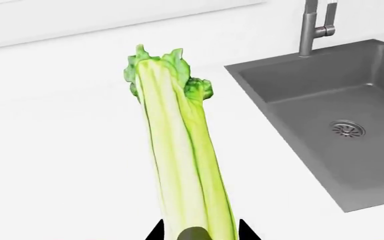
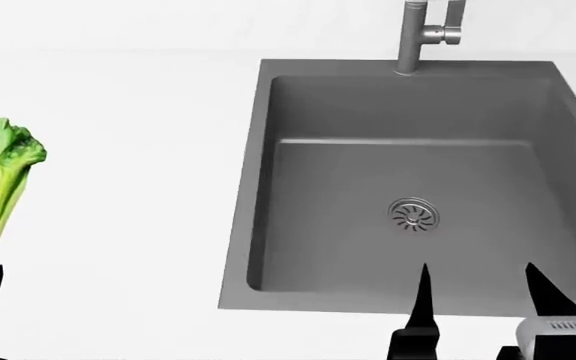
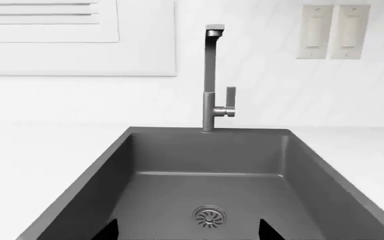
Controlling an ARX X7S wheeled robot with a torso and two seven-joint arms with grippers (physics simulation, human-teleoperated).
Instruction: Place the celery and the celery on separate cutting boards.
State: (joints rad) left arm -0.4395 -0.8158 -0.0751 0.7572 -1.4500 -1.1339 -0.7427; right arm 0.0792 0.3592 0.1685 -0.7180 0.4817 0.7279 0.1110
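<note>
White worktop [image 2: 118, 187] surrounds the sink [image 2: 408, 187]; left gripper [image 1: 199, 232] clenches a celery [image 1: 178, 150] for carrying, right gripper [image 2: 478, 289] hangs released.

Right gripper [image 2: 476, 289]: two black, tapered, pointed fingers [image 2: 423, 300] on black bases; a light grey housing with a ribbed vent strip behind. Left gripper [image 1: 199, 231]: black pointed fingertips, grey-olive rounded centre piece.

1. Left gripper [image 1: 199, 231]: jaws closed on a celery [image 1: 178, 150], gripping its base end; the stalk runs out straight ahead from between the jaws, leaves farthest from them.
2. Right gripper [image 2: 478, 289]: jaws spread apart, nothing between them, fingertips pointing forward.
</note>
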